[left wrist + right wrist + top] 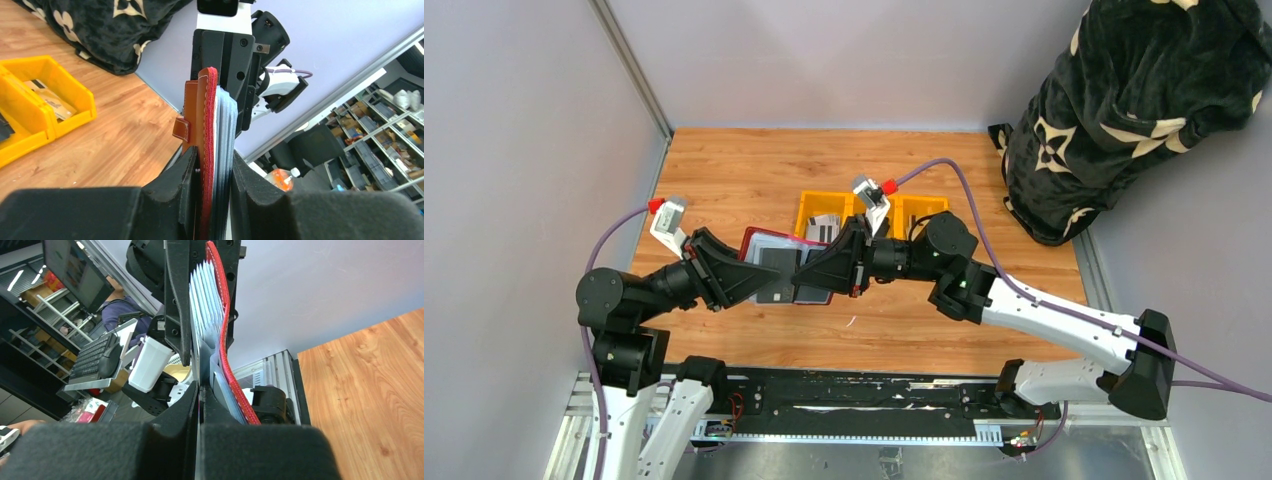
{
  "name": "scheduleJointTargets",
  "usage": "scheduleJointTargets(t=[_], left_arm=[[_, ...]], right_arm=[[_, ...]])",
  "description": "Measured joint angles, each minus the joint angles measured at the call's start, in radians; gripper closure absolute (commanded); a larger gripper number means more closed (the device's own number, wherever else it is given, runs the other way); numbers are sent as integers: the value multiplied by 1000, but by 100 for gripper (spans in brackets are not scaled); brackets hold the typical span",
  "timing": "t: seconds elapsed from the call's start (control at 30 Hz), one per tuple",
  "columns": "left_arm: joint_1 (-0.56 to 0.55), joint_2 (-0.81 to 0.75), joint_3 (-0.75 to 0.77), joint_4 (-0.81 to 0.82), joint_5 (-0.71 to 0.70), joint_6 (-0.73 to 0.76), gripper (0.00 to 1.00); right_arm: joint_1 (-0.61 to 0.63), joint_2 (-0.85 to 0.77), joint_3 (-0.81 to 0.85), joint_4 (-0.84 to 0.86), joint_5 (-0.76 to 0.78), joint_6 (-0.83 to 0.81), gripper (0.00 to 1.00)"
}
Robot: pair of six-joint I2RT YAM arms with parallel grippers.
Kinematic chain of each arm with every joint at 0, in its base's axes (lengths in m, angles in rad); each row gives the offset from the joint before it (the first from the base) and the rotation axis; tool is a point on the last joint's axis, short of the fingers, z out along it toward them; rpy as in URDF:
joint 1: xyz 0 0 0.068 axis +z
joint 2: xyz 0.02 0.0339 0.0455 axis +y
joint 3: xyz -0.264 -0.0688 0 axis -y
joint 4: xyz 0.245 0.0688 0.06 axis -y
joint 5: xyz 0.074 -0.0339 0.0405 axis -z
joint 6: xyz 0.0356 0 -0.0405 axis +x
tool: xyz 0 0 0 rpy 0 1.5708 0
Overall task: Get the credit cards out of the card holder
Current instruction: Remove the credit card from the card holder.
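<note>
The dark red card holder [764, 245] hangs open above the table between the two arms. My left gripper [742, 272] is shut on it; in the left wrist view the fingers [212, 162] clamp its red cover [209, 115] and the pale blue-grey sleeves [227, 130] edge-on. My right gripper [816, 272] meets the holder from the right. In the right wrist view its fingers [200, 390] are pressed together on a thin pale edge coming out of the fanned sleeves [205, 295], which reads as a credit card. The red cover [223, 320] curves away to the right.
A yellow three-part bin [809, 212] stands just behind the holder, with cards [826, 228] lying in it; it also shows in the left wrist view [75, 95]. A black patterned bundle [1124, 110] fills the far right corner. Grey walls close the left and back sides.
</note>
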Motion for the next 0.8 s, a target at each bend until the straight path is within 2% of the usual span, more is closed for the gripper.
scheduleJointTargets(t=[0.3,0.47,0.57,0.73,0.8], left_arm=[[-3,7,0,20,42,-40,88],[-4,13,0,24,48,-44,87],[-5,13,2,23,49,-43,85],[-4,13,8,23,35,-40,85],[-4,13,8,22,29,-39,85]], right_arm=[[5,-37,-60,66,-17,16,100],[5,-45,-62,56,-17,15,100],[5,-47,-66,57,-17,15,80],[5,-44,-64,54,-26,18,67],[5,-35,-58,51,-25,19,66]])
